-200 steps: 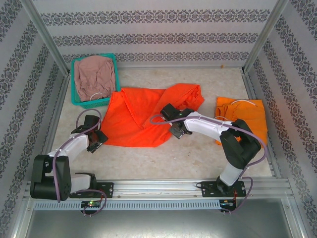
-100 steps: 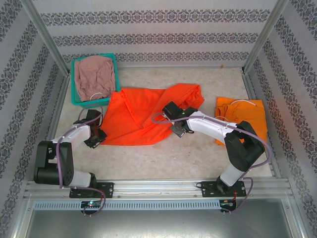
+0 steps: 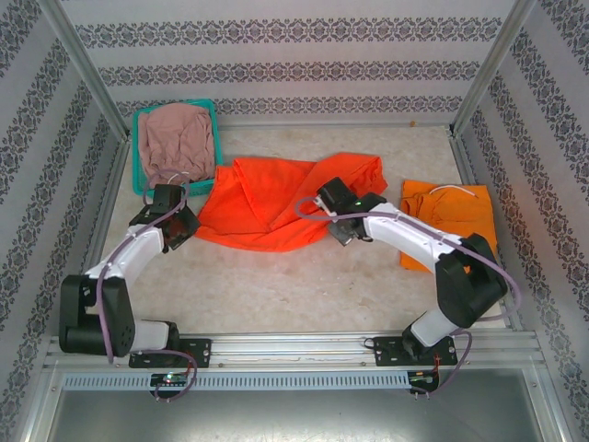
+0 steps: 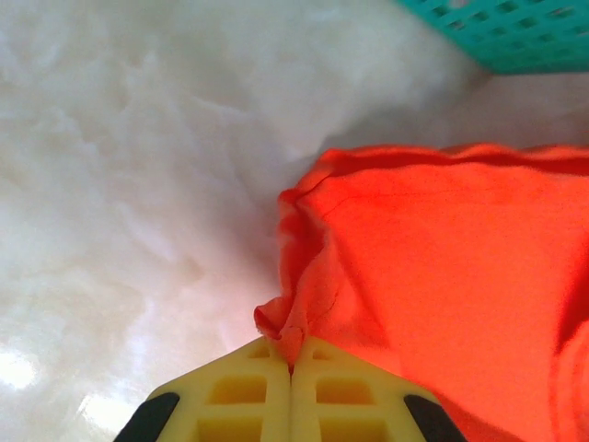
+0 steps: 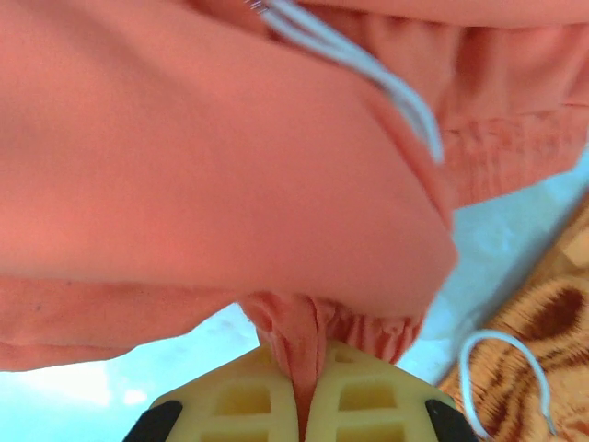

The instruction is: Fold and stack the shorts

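Lying spread and rumpled across the middle of the table (image 3: pixel 304 285), the red-orange shorts (image 3: pixel 276 207) are pinched at two edges. At their left corner the left gripper (image 3: pixel 189 228) has its jaws together on a small fold of the hem; in the left wrist view the two yellow fingers (image 4: pixel 239 396) meet with a nub of red-orange cloth (image 4: pixel 442 276) squeezed between their tips, and the fabric rises away from them in a creased ridge. At the right side of the shorts the right gripper (image 3: pixel 339 221) is likewise clamped on the cloth. The right wrist view shows its yellow fingers (image 5: pixel 368 396) pressed against a gathered, elasticated bunch of the shorts (image 5: pixel 202 166), with a white drawstring (image 5: pixel 368 69) running across the fabric above.

To the right of the red-orange shorts, near but apart from them, the yellow-orange shorts (image 3: pixel 451 221) lie flat in a neat rectangle, a white drawstring loop (image 3: pixel 451 189) at their far edge. The right wrist view catches a corner of them (image 5: pixel 552 313) with a second loop of white cord (image 5: pixel 502 368) on top.

Beyond the left corner of the red-orange shorts stands the teal mesh basket (image 3: pixel 140 184), just beside the cloth, with the dusty pink shorts (image 3: pixel 175 138) heaped inside it. A corner of the basket (image 4: pixel 497 32) appears in the left wrist view, past the red-orange hem.
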